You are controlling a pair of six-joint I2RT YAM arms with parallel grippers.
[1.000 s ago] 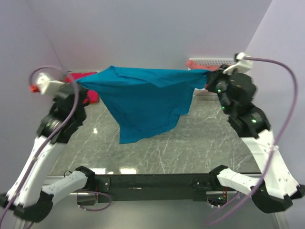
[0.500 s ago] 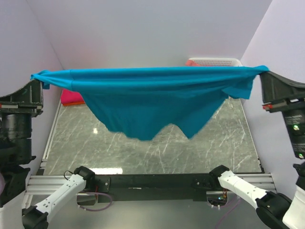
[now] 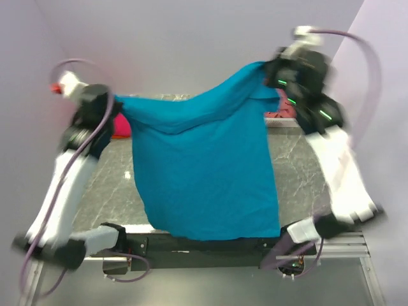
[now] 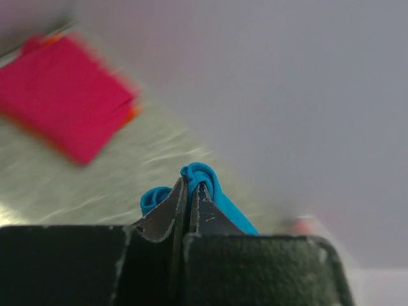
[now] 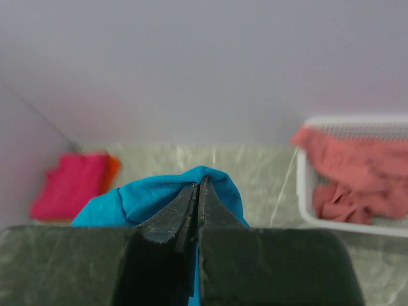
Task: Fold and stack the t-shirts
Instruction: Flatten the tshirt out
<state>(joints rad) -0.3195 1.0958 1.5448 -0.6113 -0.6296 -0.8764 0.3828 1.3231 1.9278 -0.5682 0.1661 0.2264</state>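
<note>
Teal shirt (image 3: 204,178) hung in the air between both tools, above the bench (image 3: 299,172).

The left tool (image 4: 189,185) is pinched tight on one bunched corner of the teal shirt, with cloth bulging past its tips, and the right tool (image 5: 197,185) is clamped the same way on the other corner. The right corner rides higher than the left, and the hem hangs down at the bench's near edge. To lay it well, I would level the two tools, hold the top edge taut, then let the hem touch down first and draw the cloth flat so no creases set in. The drop should stay clear of the folded pink shirt (image 5: 67,185) at far left and of the basket (image 5: 357,121) at far right, which holds the salmon shirt (image 5: 357,172).
</note>
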